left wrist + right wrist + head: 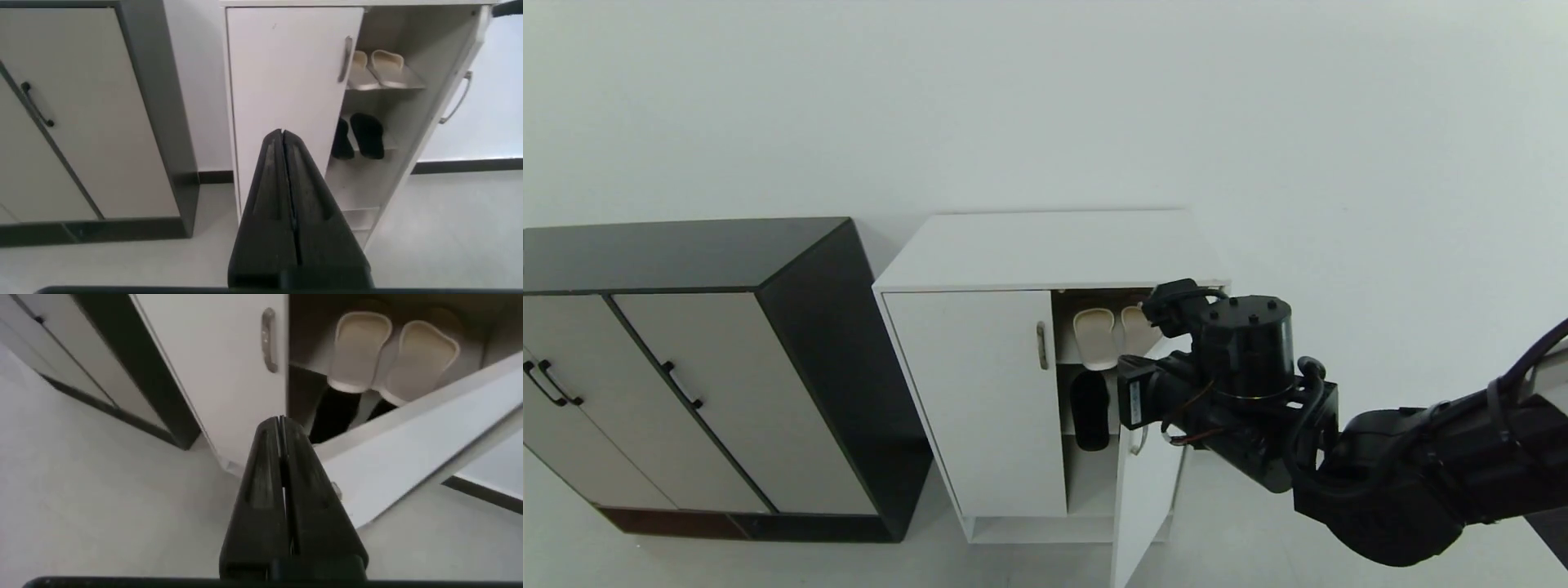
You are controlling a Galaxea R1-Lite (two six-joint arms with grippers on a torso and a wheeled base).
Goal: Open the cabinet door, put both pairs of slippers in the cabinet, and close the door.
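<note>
Currently, a dark cabinet (pixel 809 327) with three pale doors and black bar handles stands just beside the white cabinet (pixel 1045 245), on the robot's left. Both units back against a plain wall (pixel 1045 98) and rest on a pale floor (pixel 98 482).

The white cabinet's left-hand door (pixel 976 400) is shut, with a metal handle (pixel 1041 345) at its inner edge. The right-hand door (pixel 1143 490) is swung open toward the robot. It stands between the right arm and the lower part of the open compartment. In the right wrist view its top edge runs aslant just beyond the fingers and covers part of the shelves.

Inside the open compartment, the beige slippers (pixel 1107 335) lie side by side on the upper shelf. The black slippers (pixel 1089 408) sit on the shelf directly below; in the head view one of the pair is partly hidden by the arm and the door.

The right gripper (pixel 1172 304) is at upper-shelf height, in front of the open compartment and above the top edge of the open door. Its jaws are pressed together with nothing between them. The beige slippers are near the fingertips but apart from them, and the black pair lies lower and farther in. Contact with the door cannot be determined.

The left gripper (pixel 282 143) also has its jaws closed and empty. It sits well back from the cabinet, facing the shut left-hand door, with both pairs well apart from it.
</note>
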